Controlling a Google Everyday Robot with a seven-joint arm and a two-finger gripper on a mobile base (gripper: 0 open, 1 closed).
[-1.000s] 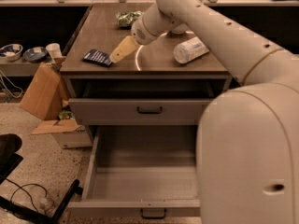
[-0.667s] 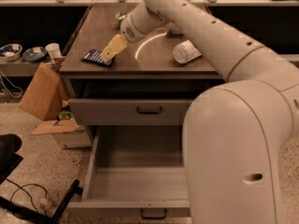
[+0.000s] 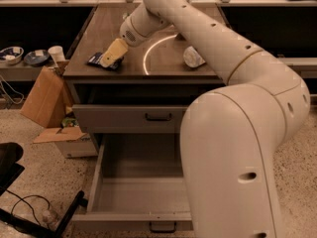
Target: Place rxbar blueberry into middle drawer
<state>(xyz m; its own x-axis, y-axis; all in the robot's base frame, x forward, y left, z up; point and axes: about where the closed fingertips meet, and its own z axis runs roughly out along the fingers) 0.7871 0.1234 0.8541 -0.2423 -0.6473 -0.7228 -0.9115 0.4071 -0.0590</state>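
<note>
The rxbar blueberry (image 3: 95, 60) is a dark flat packet lying near the front left corner of the wooden cabinet top (image 3: 163, 58). My gripper (image 3: 112, 54) hangs at the end of the white arm, right over the packet's right end and touching or nearly touching it. The middle drawer (image 3: 138, 187) stands pulled out below, and what shows of its grey tray is bare. My arm's big white body hides the drawer's right part.
A white plastic bottle (image 3: 193, 57) lies on the top to the right. A shallower closed drawer front (image 3: 124, 118) sits above the open one. A cardboard box (image 3: 42, 99) and a low shelf with a cup (image 3: 56, 54) are at the left. A black chair base (image 3: 12, 167) is on the floor.
My arm has swung left across the cabinet top, and the gripper has come from beside the packet to right over its right end. The packet has not moved.
</note>
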